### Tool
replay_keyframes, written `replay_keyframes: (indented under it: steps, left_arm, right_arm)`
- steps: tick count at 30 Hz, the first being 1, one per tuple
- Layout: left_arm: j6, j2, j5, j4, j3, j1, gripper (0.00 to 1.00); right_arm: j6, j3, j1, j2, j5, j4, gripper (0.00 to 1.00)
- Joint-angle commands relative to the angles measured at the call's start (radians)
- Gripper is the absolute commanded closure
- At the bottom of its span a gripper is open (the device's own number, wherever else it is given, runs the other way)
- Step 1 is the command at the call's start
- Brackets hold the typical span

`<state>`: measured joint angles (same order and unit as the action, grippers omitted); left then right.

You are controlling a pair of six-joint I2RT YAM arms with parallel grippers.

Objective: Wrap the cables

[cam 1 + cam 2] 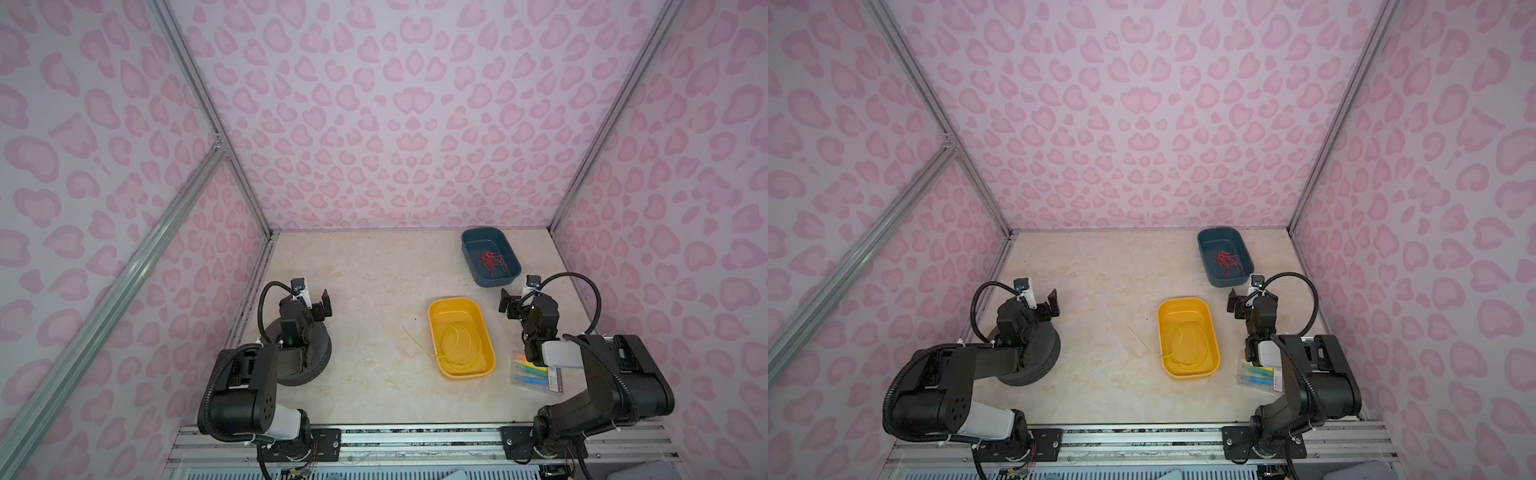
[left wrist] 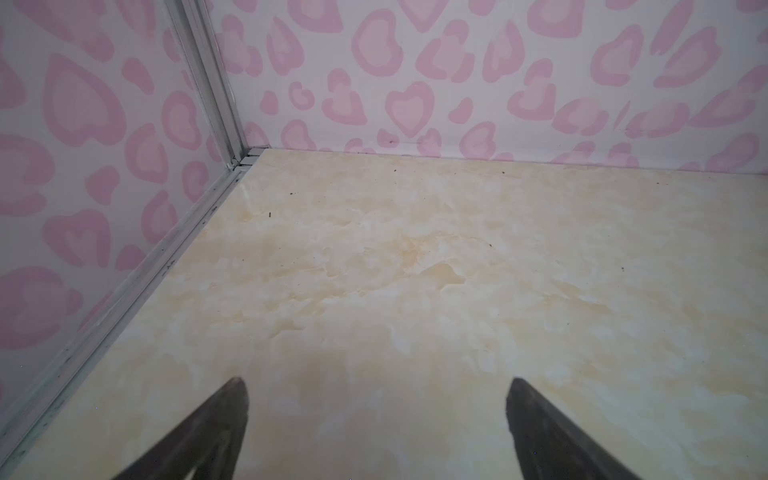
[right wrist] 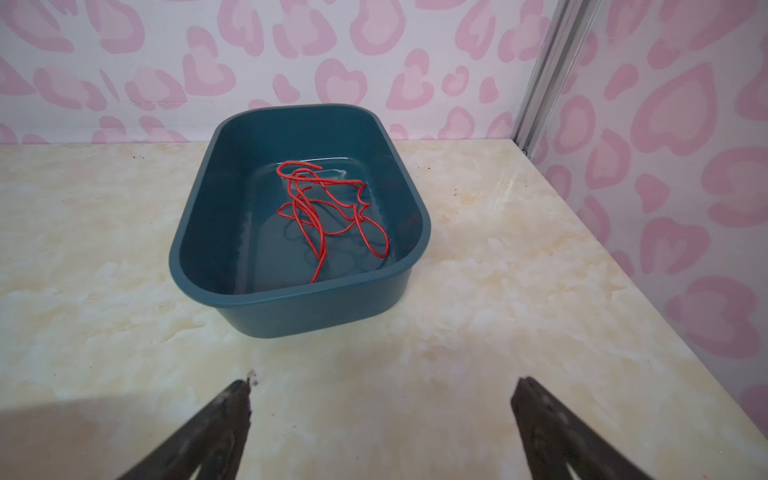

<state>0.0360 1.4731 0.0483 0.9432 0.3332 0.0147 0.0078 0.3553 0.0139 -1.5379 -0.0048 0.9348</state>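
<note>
Though near right claw (image 1: 515,300), wire (image 1: 457,345) apart.

Pale walls (image 1: 395,124) printed with pink heart-shaped blotches are enclosing the space at the back and on both sides. Silver aluminium posts (image 1: 206,112) are running up the two back corners, and a slanted bar (image 1: 131,270) is crossing the left wall. The table (image 1: 374,382), cream and marbled, is lying under soft, even light. A metal rail (image 1: 415,440) is edging its near side.
</note>
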Motion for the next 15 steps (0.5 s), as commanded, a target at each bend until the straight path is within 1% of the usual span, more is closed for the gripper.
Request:
replay_keyframes:
  steps: [1,3,15]
  left_arm:
    - [0.001,0.001,-0.007,0.019,0.005,0.001,0.02]
    - [0.002,0.001,-0.007,0.019,0.003,0.001,0.02]
    - [0.002,0.001,-0.007,0.02,0.003,0.001,0.02]
  right_arm:
    - [-0.003,0.001,-0.011,-0.002,0.011,0.005,0.0]
    - [-0.009,-0.002,-0.018,-0.001,0.029,0.01,0.0]
    - [-0.002,0.001,-0.02,0.0,0.037,0.0,0.0]
